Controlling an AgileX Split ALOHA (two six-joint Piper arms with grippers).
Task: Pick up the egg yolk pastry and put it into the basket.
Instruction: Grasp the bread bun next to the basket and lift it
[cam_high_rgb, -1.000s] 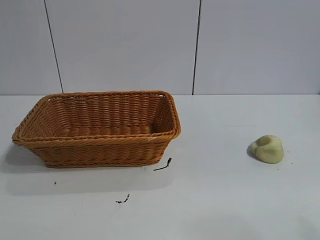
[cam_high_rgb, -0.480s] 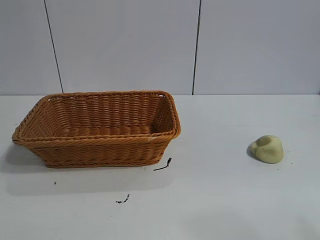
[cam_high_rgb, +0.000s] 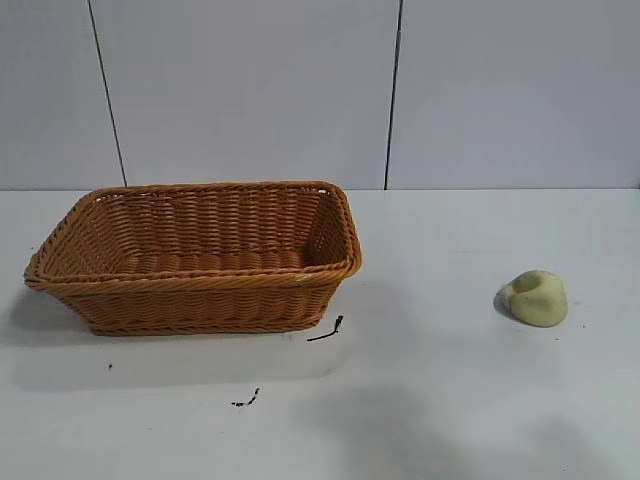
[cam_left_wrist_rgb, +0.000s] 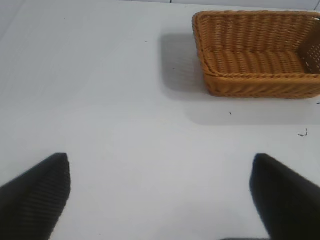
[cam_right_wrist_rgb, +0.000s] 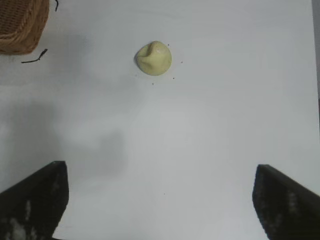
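Desk (cam_high_rgb: 460, 400) layout reads the same as half a second back: basket (cam_high_rgb: 200, 258) and egg yolk pastry (cam_high_rgb: 535, 298) have not shifted. One change I note in the exterior view: a soft grey shadow now lies on the desk near the front edge, between basket and pastry, where the surface was evenly lit before. Neither arm shows in that view.

Right gripper (cam_right_wrist_rgb: 160, 200): fingers spread wide, nothing between them, held above bare desk. The egg yolk pastry (cam_right_wrist_rgb: 154, 58) sits ahead of it, well apart, roughly in line with the gap between the fingers. It rests on the desk, dome up, dimple visible. A corner of the basket (cam_right_wrist_rgb: 22, 25) shows far ahead and off to one side, with a small black scrap (cam_right_wrist_rgb: 34, 57) on the desk just beside it.

Left gripper (cam_left_wrist_rgb: 160, 200): fingers also spread wide, empty, over bare desk. The basket (cam_left_wrist_rgb: 257, 52) stands well ahead of it and off to one side, upright, nothing visible inside. Pastry does not appear in this view.

Pastry and basket are well apart on the desk.
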